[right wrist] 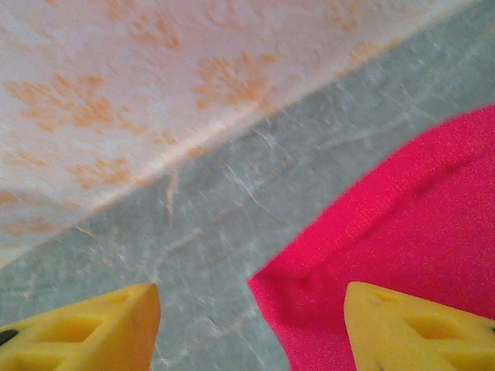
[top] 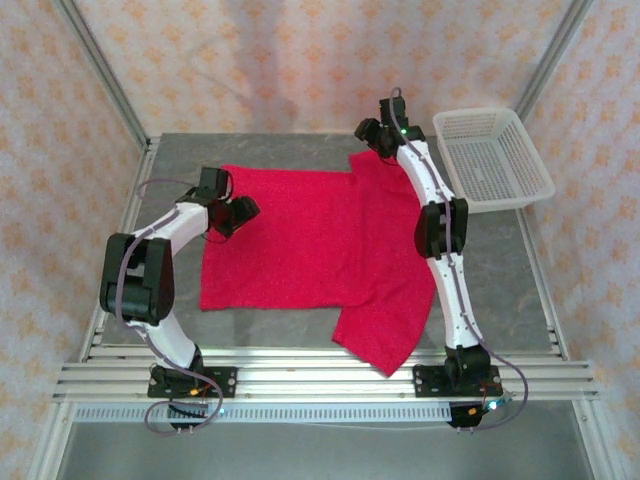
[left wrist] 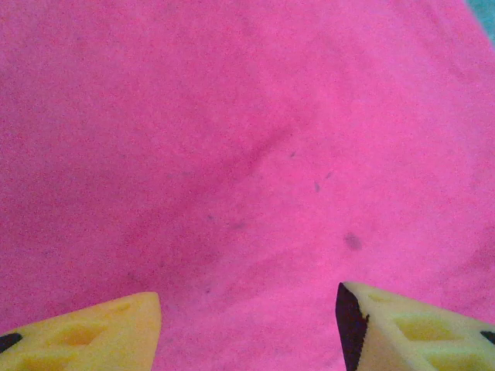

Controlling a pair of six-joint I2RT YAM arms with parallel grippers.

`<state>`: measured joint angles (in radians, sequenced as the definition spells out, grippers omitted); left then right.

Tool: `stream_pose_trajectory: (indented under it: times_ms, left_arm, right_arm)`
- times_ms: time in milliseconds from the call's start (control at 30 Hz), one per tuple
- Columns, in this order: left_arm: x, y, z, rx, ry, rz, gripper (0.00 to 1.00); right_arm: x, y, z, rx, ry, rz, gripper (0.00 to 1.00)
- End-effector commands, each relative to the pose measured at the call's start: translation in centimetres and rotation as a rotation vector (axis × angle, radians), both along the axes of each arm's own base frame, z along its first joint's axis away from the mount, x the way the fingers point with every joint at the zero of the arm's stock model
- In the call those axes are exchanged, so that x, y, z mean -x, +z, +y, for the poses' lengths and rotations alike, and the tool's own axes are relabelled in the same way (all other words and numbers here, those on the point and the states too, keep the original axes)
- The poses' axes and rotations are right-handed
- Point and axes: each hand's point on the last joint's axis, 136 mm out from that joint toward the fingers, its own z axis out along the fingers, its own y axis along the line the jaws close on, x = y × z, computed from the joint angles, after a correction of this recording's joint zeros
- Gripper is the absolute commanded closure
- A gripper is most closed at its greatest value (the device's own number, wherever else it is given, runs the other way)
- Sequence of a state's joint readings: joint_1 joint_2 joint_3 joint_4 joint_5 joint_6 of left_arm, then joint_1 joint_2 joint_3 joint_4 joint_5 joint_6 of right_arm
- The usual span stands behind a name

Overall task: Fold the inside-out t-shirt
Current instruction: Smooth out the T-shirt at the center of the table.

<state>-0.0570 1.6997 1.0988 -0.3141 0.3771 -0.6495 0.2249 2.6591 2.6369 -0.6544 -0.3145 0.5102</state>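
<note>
Two arms reach over a crimson t-shirt (top: pixel 300 240) spread at the centre of the counter (top: pixel 500 270). Left end effector (top: pixel 240 210) — jaws apart, empty — hangs over the shirt's nine-o'clock edge. Right end effector (top: pixel 368 133), likewise spread and empty, sits at its one-o'clock corner, near a white basket (top: pixel 490 160).

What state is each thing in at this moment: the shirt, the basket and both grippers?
t-shirt: spread flat on the table, not yet folded, both sleeves out on the right arm's side.
left gripper: open, over the shirt's body, holding nothing.
right gripper: open, at the far sleeve's edge, holding nothing.
basket: upright, empty, at the table's far right corner.
</note>
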Motion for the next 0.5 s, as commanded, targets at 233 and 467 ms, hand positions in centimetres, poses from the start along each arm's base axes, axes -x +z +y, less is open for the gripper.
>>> stream_pose_trajectory:
  times_ms: [233,467]
  left_arm:
    - [1.9,1.0,1.0,-0.027,0.022,-0.025,0.36]
    - [1.2,-2.4,3.3,-0.021,0.118,0.035,0.35]
  right_arm:
    - [15.2,0.7,-4.5,0.137,0.015,0.269,0.34]
    - [20.4,-5.9,-6.8,0.168,-0.034,0.387,0.33]
